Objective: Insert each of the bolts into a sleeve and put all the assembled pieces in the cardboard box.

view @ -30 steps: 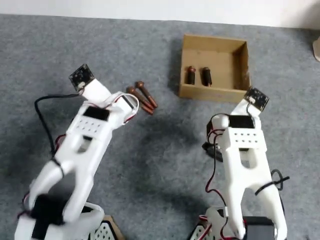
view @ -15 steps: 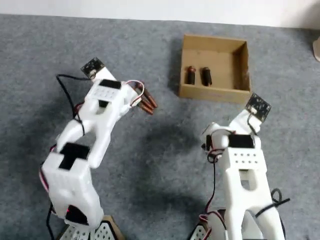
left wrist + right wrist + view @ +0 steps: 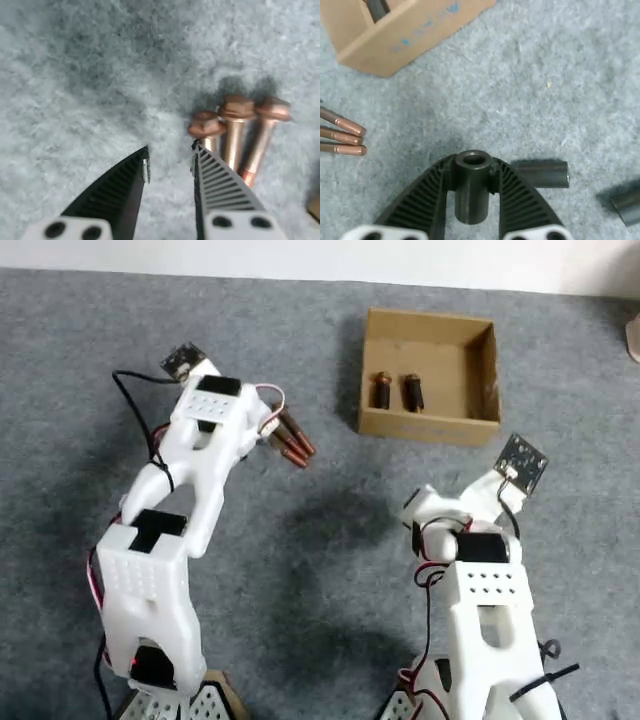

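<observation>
Three copper bolts [image 3: 235, 125] lie side by side on the grey carpet, left of the cardboard box [image 3: 425, 425]. My left gripper [image 3: 171, 157] hovers open just beside them, and one finger covers the shaft of the nearest bolt. In the high view the left arm stretches out over the bolts [image 3: 292, 440]. My right gripper [image 3: 472, 167] is shut on a dark sleeve [image 3: 470, 195] held upright with its bore showing; in the high view the right gripper [image 3: 418, 525] sits below the box. Two assembled pieces [image 3: 397, 391] lie inside the box.
Two more dark sleeves [image 3: 540, 173] [image 3: 626, 205] lie on the carpet close to my right gripper. A corner of the box [image 3: 395, 30] and the bolt tips [image 3: 342, 136] appear farther off in the right wrist view. Open carpet lies between the two arms.
The left arm has stretched forward until its gripper reached the bolts. The right arm has drawn back a little from the box and turned slightly to the right.
</observation>
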Controlling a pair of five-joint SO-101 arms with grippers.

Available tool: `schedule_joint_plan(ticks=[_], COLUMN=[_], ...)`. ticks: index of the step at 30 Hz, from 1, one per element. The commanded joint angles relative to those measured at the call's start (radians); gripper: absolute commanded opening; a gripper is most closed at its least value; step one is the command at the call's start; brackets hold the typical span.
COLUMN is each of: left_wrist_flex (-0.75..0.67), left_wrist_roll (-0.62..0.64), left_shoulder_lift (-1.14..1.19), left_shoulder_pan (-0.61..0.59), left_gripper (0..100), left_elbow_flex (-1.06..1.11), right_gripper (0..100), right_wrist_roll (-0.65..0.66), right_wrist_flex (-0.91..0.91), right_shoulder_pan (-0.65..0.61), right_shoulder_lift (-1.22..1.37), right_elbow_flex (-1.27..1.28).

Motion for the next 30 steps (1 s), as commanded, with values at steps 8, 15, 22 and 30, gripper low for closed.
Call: schedule_joint_plan(ticks=[8, 15, 22, 30], left_wrist_flex=[-0.048, -0.163, -0.041, 0.041], left_wrist_roll=[0.055, 0.057, 0.057, 0.057], left_shoulder_lift=[-0.082, 0.058, 0.140, 0.142], left_shoulder_pan=[0.004, 0.024, 0.030, 0.096], left_gripper=[14, 14, 14, 12], left_elbow_flex=[-0.039, -0.007, -0.111, -0.139], right_gripper=[0.3, 0.3, 0.3, 0.3], right_wrist_roll=[-0.005, -0.003, -0.003, -0.003], right_wrist_flex=[-0.019, -0.019, -0.019, -0.019], right_shoulder_pan=[-0.010, -0.010, -0.010, -0.010], right_shoulder_lift=[-0.038, -0.038, -0.039, -0.039], right_elbow_flex=[-0.010, -0.008, -0.008, -0.008])
